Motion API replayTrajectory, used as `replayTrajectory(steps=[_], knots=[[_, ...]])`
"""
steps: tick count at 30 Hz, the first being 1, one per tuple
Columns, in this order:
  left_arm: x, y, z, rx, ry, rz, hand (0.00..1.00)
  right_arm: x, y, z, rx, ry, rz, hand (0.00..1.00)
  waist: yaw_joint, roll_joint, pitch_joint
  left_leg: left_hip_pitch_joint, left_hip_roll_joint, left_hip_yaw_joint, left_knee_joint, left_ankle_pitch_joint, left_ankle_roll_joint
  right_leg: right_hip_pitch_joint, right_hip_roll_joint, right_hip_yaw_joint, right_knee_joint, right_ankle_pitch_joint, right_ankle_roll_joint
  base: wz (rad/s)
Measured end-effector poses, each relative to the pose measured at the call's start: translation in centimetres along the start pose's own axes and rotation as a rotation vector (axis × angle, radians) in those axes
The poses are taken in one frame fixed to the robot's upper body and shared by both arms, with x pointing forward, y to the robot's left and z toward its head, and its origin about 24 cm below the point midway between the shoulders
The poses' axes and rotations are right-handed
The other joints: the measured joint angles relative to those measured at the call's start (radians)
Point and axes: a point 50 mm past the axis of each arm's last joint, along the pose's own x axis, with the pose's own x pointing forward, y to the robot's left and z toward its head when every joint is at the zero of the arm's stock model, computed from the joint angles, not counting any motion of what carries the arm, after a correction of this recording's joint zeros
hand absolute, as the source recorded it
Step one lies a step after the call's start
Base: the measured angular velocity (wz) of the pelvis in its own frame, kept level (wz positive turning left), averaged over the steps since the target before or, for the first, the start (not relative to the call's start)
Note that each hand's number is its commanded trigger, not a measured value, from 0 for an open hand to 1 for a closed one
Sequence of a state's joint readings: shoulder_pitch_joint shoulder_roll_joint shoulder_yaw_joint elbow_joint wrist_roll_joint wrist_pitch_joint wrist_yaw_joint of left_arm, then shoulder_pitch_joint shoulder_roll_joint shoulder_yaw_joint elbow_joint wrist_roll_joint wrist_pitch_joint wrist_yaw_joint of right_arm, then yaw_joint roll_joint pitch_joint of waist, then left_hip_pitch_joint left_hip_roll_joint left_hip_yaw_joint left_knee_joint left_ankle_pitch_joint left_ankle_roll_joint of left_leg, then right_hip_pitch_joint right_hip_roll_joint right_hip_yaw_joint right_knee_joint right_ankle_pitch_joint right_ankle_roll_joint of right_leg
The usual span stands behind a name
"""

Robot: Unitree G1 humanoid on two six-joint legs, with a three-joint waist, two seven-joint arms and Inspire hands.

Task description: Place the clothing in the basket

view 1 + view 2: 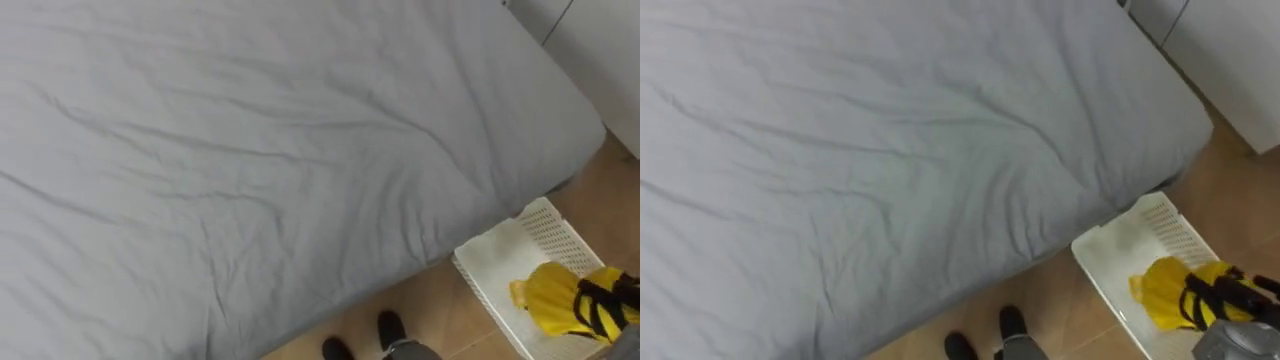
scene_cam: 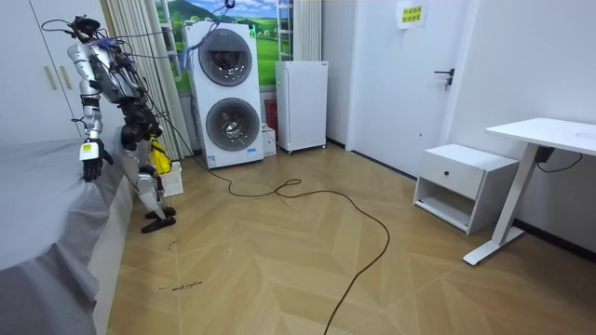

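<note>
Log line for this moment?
stance: beside bed; right hand: gripping yellow garment at white basket; left hand: hangs by bed

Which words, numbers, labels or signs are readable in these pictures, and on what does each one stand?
No text is readable.
Yellow sign high up near the door: print too small to read.
Dark marks on the floor: too small to read.
Yellow garment in the right hand, white basket, grey bed sheet: no print visible.

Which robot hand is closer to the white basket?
Right. The right hand holds a yellow garment over the basket; the left hand hangs at the edge of the bed, farther off.
</note>
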State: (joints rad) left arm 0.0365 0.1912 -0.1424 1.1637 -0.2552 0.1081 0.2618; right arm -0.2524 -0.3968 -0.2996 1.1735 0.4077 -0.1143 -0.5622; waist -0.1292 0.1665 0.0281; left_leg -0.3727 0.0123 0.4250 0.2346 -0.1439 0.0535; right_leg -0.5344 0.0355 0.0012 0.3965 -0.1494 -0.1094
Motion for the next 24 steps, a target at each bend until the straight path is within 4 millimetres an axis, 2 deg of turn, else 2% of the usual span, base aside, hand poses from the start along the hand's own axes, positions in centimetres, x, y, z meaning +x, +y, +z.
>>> replayTrajectory(steps=[8, 11, 14, 16, 21, 24], knots=[[0.1, 0.2, 0.0, 0.002, -0.006, -0.024, 0.0, 0.1, -0.5, -0.4, -0.011, 0.004, -0.01, 0.0, -0.001, -0.003, 0.0004, 0.003, -0.005, -0.005, 0.001, 0.0, 0.0, 0.004, -0.005, -0.001, 0.003, -0.002, 0.004, 0.0], [0.1, 0.6, -0.1, 0.006, -0.004, -0.019, 0.0, 0.1, -0.6, -0.5, -0.015, 0.005, -0.012, 0.0, -0.002, -0.011, 0.0019, 0.007, -0.007, -0.013, 0.002, 0.0, 0.0, 0.006, -0.007, -0.004, 0.006, -0.004, 0.004, 0.0], [0.1, 0.9, -0.5, 0.012, -0.004, -0.012, 0.0, 0.2, -1.1, -1.1, -0.028, 0.014, -0.019, 0.0, -0.003, -0.028, 0.0027, 0.044, -0.009, -0.019, -0.002, 0.0, 0.0, 0.045, -0.008, -0.005, 0.003, -0.012, 0.005, 0.02], [0.1, 1.4, -1.1, -0.007, -0.004, 0.001, 0.0, 0.2, -1.6, -1.5, -0.035, 0.021, -0.022, 0.0, -0.005, -0.048, 0.0016, 0.073, -0.008, -0.02, -0.004, 0.0, 0.0, 0.08, -0.007, -0.007, -0.007, -0.018, 0.006, 0.05], [0.0, 2.0, -1.5, -0.009, -0.011, 0.015, 0.0, 0.3, -3.0, -3.1, -0.056, 0.052, -0.038, 0.0, -0.001, -0.062, -0.0042, 0.129, 0.001, -0.021, -0.015, 0.0, 0.0, 0.174, -0.001, -0.035, -0.072, -0.009, 0.007, 0.19], [0.0, 2.4, -1.8, -0.03, -0.007, 0.024, 0.0, 0.3, -3.6, -3.7, -0.07, 0.063, -0.029, 0.0, 0.002, -0.066, -0.0057, 0.166, -0.002, -0.055, -0.037, 0.0, 0.0, 0.222, 0.001, -0.051, -0.105, -0.004, 0.008, 0.15]])
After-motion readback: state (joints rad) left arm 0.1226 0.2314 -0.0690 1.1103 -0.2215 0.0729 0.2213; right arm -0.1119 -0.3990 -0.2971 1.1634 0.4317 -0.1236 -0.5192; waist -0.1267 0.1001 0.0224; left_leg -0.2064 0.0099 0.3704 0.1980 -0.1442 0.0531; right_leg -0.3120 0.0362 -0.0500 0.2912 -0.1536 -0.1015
